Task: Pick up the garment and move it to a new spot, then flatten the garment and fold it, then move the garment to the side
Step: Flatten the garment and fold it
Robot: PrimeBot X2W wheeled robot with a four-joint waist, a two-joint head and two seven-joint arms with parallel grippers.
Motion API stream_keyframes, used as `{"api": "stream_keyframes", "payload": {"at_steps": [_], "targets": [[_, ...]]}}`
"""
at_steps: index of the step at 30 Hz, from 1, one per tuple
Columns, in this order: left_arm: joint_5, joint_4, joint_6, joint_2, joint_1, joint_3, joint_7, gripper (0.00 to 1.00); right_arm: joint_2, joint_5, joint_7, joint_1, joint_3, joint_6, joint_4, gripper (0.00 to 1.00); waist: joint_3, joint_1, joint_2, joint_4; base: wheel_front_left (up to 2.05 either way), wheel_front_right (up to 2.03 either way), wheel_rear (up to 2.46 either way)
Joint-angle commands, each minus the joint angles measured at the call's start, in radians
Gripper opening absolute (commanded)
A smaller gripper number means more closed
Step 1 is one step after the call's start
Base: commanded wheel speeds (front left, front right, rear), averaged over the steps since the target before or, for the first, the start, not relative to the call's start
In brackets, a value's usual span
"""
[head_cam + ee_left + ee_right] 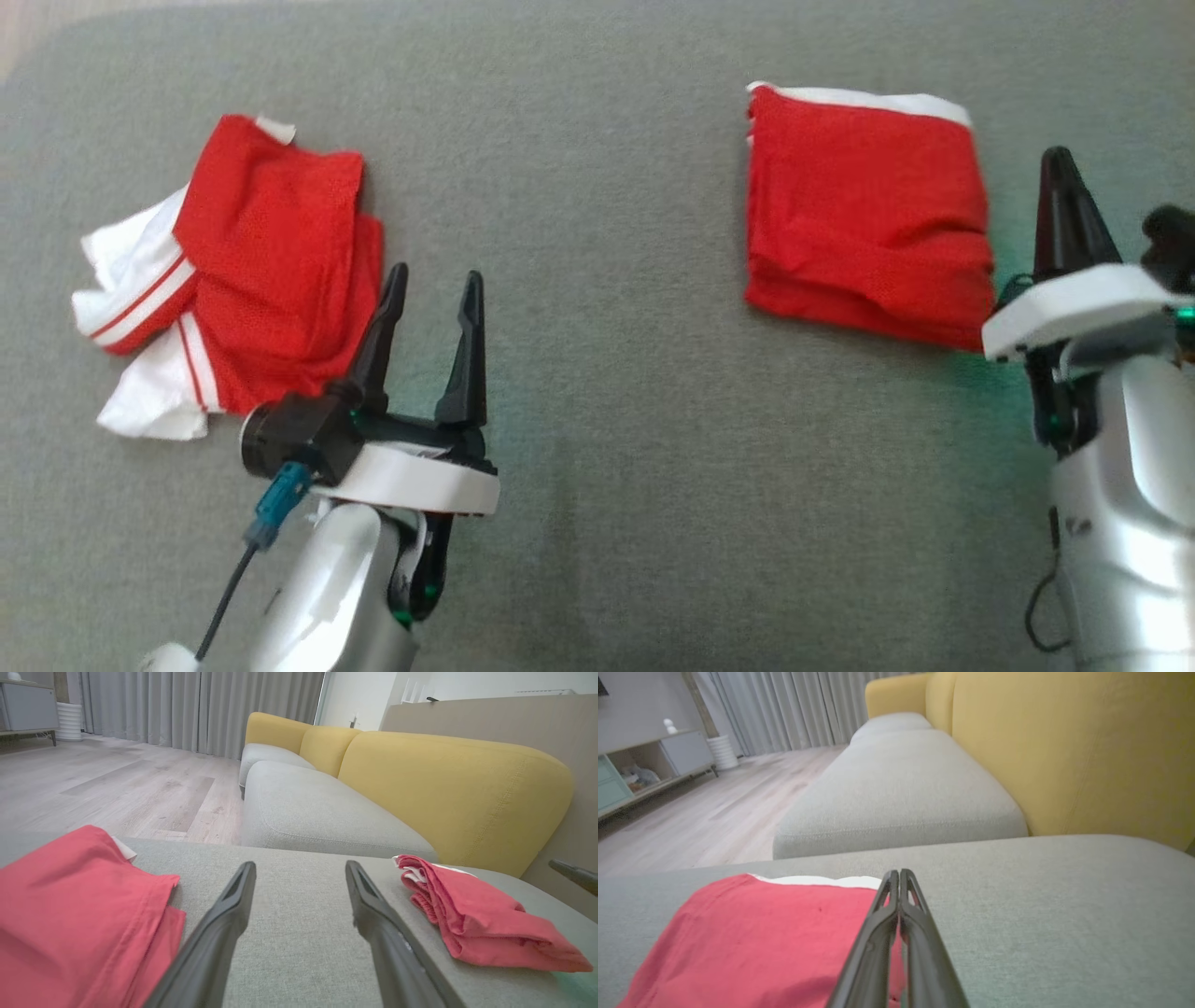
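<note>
A crumpled red and white garment (233,280) lies at the left of the grey cushion (607,420). My left gripper (431,285) stands open just right of it, with nothing between its fingers. In the left wrist view that garment (79,914) lies left of the open left gripper (299,865). A folded red garment (864,215) with a white edge lies flat at the right. My right gripper (1060,159) is shut and empty beside its right edge. In the right wrist view the shut right gripper (899,875) hovers over the folded garment's (775,942) right border.
The cushion belongs to a sofa with a yellow backrest (458,788) on the far right side. A second grey seat (317,812) lies beyond. Wooden floor (117,788), grey curtains (196,709) and a low cabinet (644,765) lie past the cushion's edge.
</note>
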Motion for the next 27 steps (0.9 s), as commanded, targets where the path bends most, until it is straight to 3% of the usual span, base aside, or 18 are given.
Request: {"api": "stream_keyframes", "payload": {"at_steps": [1, 11, 18, 27], "targets": [[0.001, -0.034, -0.003, 0.007, -0.036, 0.019, -0.009, 1.0, -0.008, -0.008, 0.007, -0.055, 0.028, -0.001, 0.009, 0.0, 0.033, -0.0003, 0.0, 0.03, 0.0, 0.0, 0.0], [-0.007, -0.03, 0.002, 0.007, -0.057, 0.005, -0.009, 1.0, -0.002, -0.066, 0.035, -0.182, 0.047, -0.001, 0.32, 0.0, 0.061, -0.0003, 0.0, 0.066, 0.0, 0.0, 0.0], [-0.013, -0.031, 0.011, 0.007, -0.063, -0.005, -0.009, 1.0, 0.032, -0.091, -0.114, -0.28, 0.077, -0.001, 0.377, 0.0, 0.053, -0.0003, 0.0, 0.076, 0.0, 0.0, 0.0], [-0.025, -0.034, 0.015, 0.007, -0.069, -0.023, -0.009, 1.0, 0.054, -0.046, -0.097, -0.322, 0.226, -0.001, 0.534, 0.0, 0.055, -0.0003, 0.0, 0.092, 0.0, 0.0, 0.0]]}}
